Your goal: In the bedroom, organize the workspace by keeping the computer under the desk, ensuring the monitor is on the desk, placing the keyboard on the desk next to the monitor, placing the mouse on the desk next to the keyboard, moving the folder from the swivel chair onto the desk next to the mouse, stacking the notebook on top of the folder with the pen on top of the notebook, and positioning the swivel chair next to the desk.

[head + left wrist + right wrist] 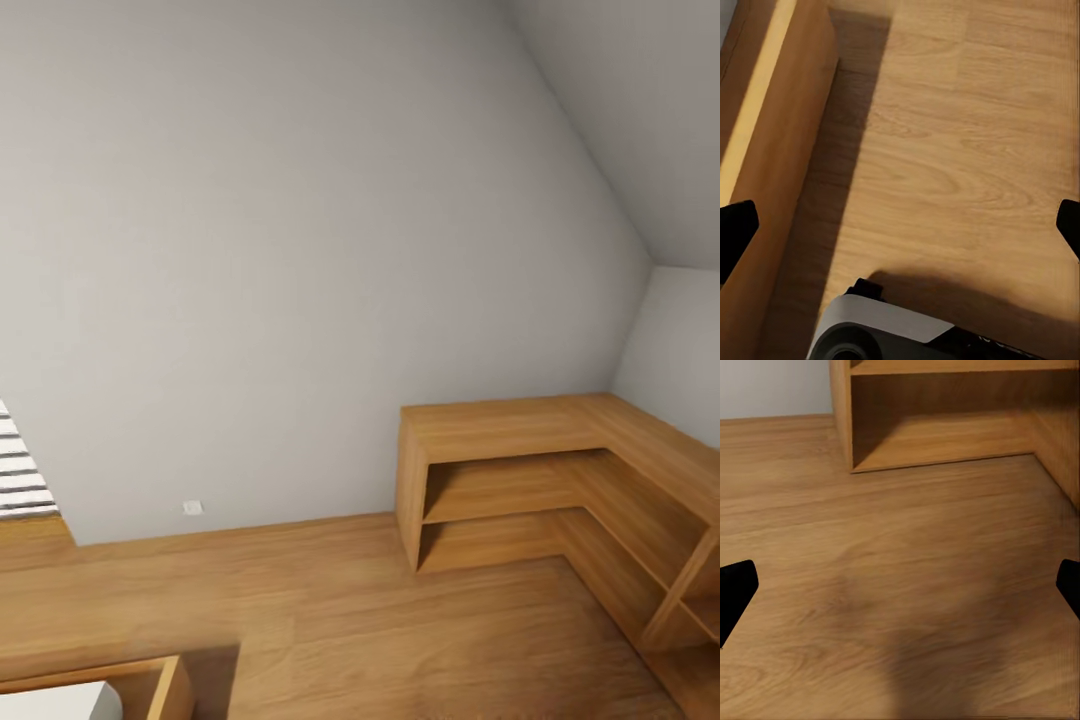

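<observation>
Closest in, the left end effector (900,225) hangs over bare wood floor (967,135) with its two black fingertips (735,232) spread wide and nothing between them; part of the robot's own grey-and-black base (881,330) sits just below it. Beside it runs the flank of a light-wood furniture frame (772,150), which the head view shows as a wooden corner with a pale surface inside (150,690). The right end effector (900,585) is likewise spread wide and empty above the floor.

Farther off stands a low L-shaped light-wood shelf unit (500,430), its shelves bare, tucked under the sloped grey wall (300,250). A small white wall outlet (192,507) sits near the floor, and something striped (20,470) shows at the far left.

The monitor, keyboard, mouse, folder, notebook, pen, swivel chair and worktop are all out of sight, so the robot is probably in transit and facing away from them.

The likely risks: the base or left arm clipping the wooden frame while turning, since it lies just beside them; rolling into the shelf unit; or mistaking that unit for the worktop.
</observation>
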`<state>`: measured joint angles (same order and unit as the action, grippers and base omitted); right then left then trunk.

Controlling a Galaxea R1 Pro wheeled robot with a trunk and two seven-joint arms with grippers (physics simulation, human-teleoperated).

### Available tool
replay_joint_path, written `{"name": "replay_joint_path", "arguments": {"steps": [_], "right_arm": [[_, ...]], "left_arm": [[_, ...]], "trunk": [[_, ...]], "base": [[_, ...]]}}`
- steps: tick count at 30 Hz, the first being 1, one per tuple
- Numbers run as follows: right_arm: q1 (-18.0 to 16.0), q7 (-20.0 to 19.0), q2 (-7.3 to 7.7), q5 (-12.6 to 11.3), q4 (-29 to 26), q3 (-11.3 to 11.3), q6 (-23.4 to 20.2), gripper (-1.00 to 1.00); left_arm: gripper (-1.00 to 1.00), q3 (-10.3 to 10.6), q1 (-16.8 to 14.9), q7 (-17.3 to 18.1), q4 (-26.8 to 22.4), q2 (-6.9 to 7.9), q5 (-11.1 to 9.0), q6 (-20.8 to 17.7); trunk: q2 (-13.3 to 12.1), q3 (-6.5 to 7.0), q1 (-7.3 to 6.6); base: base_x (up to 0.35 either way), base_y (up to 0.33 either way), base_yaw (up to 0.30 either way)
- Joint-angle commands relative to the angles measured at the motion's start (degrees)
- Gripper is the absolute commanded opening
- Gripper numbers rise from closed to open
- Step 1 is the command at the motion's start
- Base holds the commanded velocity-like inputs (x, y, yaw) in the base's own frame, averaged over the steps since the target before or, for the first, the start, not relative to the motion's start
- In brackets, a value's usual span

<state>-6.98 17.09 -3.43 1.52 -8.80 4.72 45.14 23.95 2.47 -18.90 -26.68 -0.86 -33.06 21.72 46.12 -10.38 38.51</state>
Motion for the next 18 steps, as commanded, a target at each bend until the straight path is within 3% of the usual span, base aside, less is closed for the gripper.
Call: {"name": "replay_joint_path", "arguments": {"steps": [1, 18], "right_arm": [[-0.05, 0.61, 0.01, 0.15, 0.07, 0.45, 0.04, 1.0], [-0.05, 0.6, 0.01, 0.15, 0.07, 0.46, 0.04, 1.0]], "left_arm": [[1.0, 0.48, -0.01, -0.44, -0.12, 0.07, -0.51, 0.23], [1.0, 0.48, -0.01, -0.45, -0.11, 0.07, -0.51, 0.25]], "trunk": [[0.06, -0.07, 0.01], [0.06, -0.07, 0.01]], "base": [[0.008, -0.003, -0.26], [0.002, -0.001, -0.261]]}}
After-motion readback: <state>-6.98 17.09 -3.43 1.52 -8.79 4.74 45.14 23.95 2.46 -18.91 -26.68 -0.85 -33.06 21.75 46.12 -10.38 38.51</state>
